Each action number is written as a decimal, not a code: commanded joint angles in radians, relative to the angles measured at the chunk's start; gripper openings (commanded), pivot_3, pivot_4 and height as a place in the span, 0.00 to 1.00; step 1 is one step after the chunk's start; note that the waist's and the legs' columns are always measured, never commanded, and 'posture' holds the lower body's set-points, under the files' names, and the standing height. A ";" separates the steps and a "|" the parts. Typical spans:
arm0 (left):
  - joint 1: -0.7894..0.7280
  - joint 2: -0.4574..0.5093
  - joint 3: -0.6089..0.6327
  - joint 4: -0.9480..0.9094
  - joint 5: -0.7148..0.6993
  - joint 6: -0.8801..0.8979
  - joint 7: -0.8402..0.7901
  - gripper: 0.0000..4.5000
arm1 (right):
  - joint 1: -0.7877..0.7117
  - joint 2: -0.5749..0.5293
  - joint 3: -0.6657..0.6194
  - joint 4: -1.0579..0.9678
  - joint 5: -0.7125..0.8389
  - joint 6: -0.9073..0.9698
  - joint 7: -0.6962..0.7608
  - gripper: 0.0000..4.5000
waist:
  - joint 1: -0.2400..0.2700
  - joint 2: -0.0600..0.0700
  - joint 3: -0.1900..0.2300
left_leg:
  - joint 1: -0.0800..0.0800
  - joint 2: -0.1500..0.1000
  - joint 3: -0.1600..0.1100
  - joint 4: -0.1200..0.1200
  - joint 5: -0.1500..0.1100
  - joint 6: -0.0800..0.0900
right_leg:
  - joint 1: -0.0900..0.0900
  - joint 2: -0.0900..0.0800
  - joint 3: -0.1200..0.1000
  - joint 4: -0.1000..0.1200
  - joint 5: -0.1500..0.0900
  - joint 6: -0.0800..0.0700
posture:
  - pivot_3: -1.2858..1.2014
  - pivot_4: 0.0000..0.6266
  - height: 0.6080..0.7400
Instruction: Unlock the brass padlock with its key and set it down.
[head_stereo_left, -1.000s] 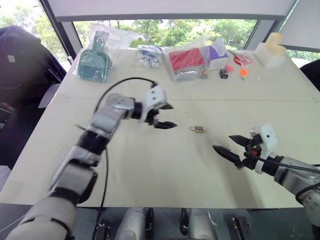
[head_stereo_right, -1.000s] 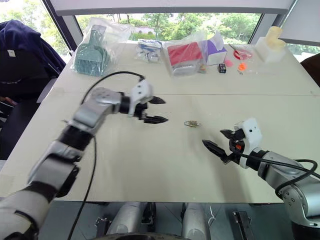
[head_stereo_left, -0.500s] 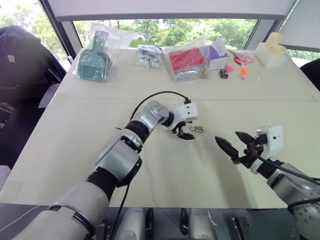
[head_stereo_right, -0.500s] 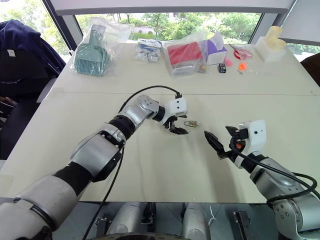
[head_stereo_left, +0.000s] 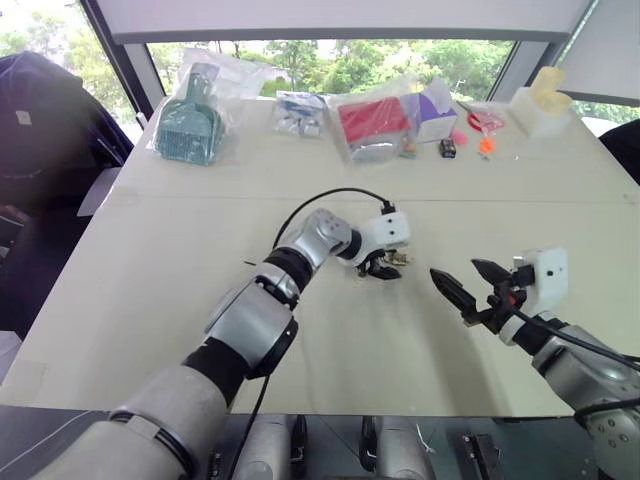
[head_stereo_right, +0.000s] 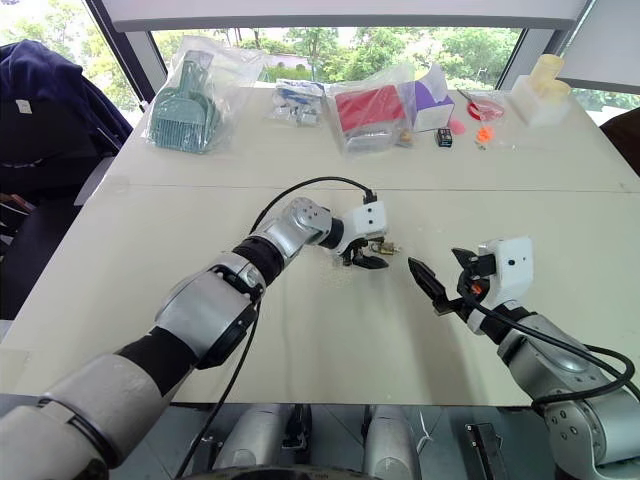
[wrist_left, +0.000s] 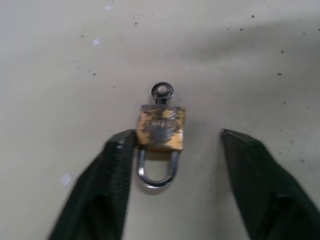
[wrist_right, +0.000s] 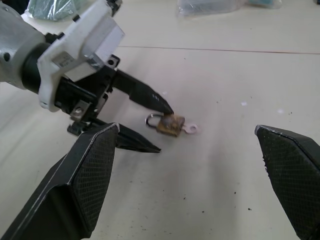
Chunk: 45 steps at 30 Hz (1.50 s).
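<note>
The small brass padlock (wrist_left: 161, 127) lies flat on the pale table (head_stereo_left: 330, 330), its silvery shackle (wrist_left: 157, 175) towards my left wrist and the key (wrist_left: 162, 91) stuck in its far end. My left gripper (wrist_left: 177, 139) straddles it, still open. One finger (wrist_left: 117, 165) touches the lock's side and the other (wrist_left: 250, 165) stands well clear of it. In the head views this gripper (head_stereo_left: 382, 268) sits low over the padlock (head_stereo_left: 400, 258) at mid-table. My right gripper (head_stereo_left: 455, 272) hovers open and empty just right of it, pointing at the lock (wrist_right: 170, 125).
Along the table's far edge lie a bagged green brush (head_stereo_left: 188, 125), a bagged red box (head_stereo_left: 372, 120), a purple carton (head_stereo_left: 435, 105), a small black box (head_stereo_left: 447, 147), red scissors (head_stereo_left: 485, 120) and a white object (head_stereo_left: 540, 105). A dark jacket (head_stereo_left: 40, 110) hangs at the far left.
My left gripper has swung right and down from open table to the padlock, and its fingers have narrowed around it. The right gripper has stayed open and nearly in place.
</note>
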 joint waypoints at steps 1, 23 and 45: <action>0.031 0.003 -0.014 0.018 0.057 0.002 0.016 0.25 | 0.006 0.000 -0.018 -0.042 0.027 -0.001 -0.012 1.00 | -0.001 0.000 0.000 | 0.000 0.000 0.000 0.000 0.000 0.000 | 0.000 0.000 0.000 0.000 0.000 0.000 | 0.52 0.24 0.96; 0.375 0.405 0.212 -0.988 -0.294 0.059 -0.259 0.17 | -0.390 0.339 0.092 0.186 0.420 -0.042 -0.263 1.00 | -0.030 0.001 0.000 | -0.001 0.000 0.000 -0.001 0.002 -0.003 | -0.003 0.000 0.001 0.003 0.002 0.002 | 0.52 0.24 0.96; 0.424 0.420 0.196 -1.189 -0.327 0.117 -0.135 0.17 | -0.409 0.420 0.168 0.209 0.481 -0.153 -0.330 0.01 | -0.035 0.001 0.000 | 0.001 0.000 0.000 -0.002 0.005 -0.009 | -0.001 0.002 0.000 0.004 0.002 0.003 | 0.52 0.24 0.96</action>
